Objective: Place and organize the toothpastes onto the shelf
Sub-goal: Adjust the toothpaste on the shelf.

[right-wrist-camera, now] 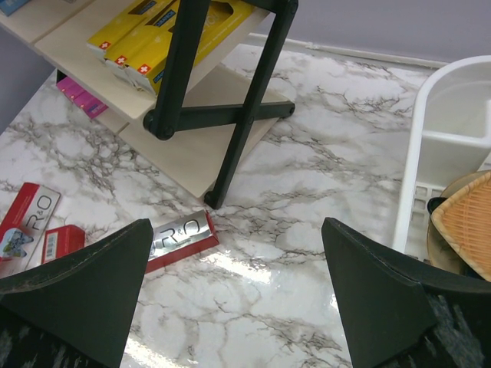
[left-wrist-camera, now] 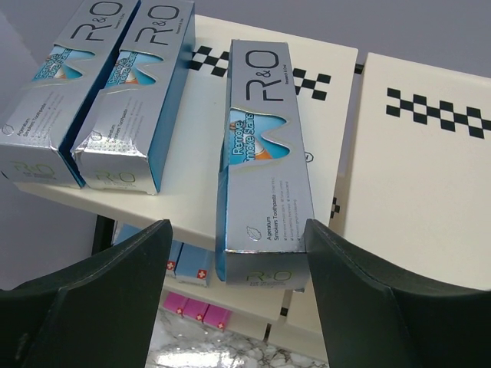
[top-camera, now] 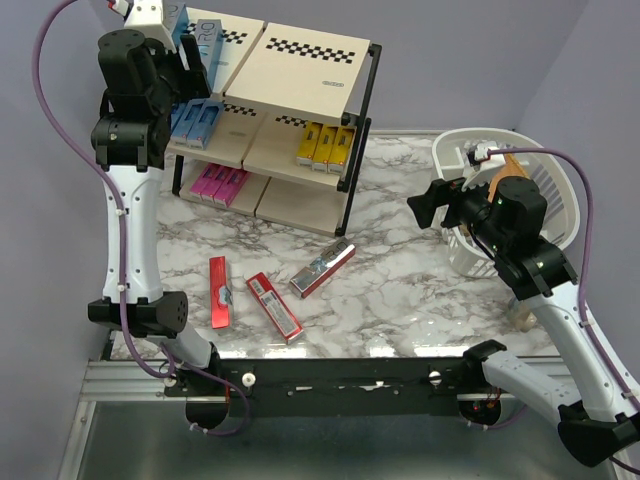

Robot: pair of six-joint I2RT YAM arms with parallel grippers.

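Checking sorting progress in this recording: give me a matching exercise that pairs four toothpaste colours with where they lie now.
Things:
1. yellow toothpastes
2. pink toothpastes
3. red toothpastes
4. silver toothpastes

Places:
A. marble table
B. top board of the shelf
C. middle board
D. bottom board

Pairs: 1-C, 2-D, 3-A, 4-B
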